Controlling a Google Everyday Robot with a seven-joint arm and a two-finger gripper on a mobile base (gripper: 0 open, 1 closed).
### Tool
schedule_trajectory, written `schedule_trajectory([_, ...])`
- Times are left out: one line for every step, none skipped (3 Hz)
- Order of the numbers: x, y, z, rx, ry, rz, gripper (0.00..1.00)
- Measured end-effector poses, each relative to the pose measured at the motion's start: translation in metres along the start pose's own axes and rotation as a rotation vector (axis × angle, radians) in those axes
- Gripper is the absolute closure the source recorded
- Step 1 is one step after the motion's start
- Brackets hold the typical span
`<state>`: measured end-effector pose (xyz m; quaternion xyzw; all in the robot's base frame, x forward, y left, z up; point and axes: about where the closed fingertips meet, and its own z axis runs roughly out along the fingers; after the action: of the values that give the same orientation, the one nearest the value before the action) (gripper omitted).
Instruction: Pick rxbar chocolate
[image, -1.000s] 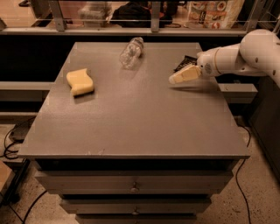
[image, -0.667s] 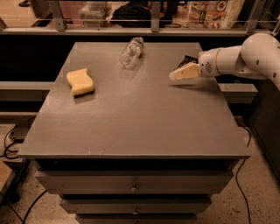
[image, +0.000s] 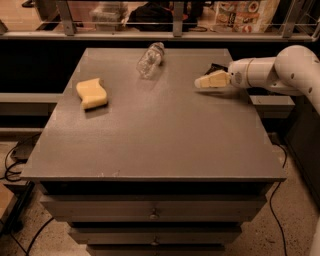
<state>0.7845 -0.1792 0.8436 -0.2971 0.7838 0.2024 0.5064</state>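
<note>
The rxbar chocolate (image: 216, 67) is a small black-wrapped bar at the far right of the grey table (image: 160, 130). Only its dark top edge shows, because the gripper covers the rest. My gripper (image: 206, 81), cream-coloured, reaches in from the right on a white arm (image: 280, 70). It sits low over the table, right at the bar and just in front of it. I cannot tell whether it touches the bar.
A yellow wavy sponge (image: 92, 93) lies at the left. A clear plastic bottle (image: 149, 60) lies on its side at the far middle. A railing and shelves stand behind the table. Drawers are below the front edge, and cables are on the floor.
The gripper has shifted very slightly toward the bar. The sponge and bottle have not moved.
</note>
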Motion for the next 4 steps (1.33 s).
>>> schedule_trajectory([0.005,-0.006,0.009,0.002,0.002,0.024,0.0])
schedule_trajectory([0.006,-0.005,0.016,-0.004,0.018,0.013,0.16])
schedule_trajectory([0.004,-0.003,0.018,-0.012,0.022,-0.012,0.39])
schedule_trajectory([0.004,-0.001,0.019,-0.017,0.027,-0.023,0.62])
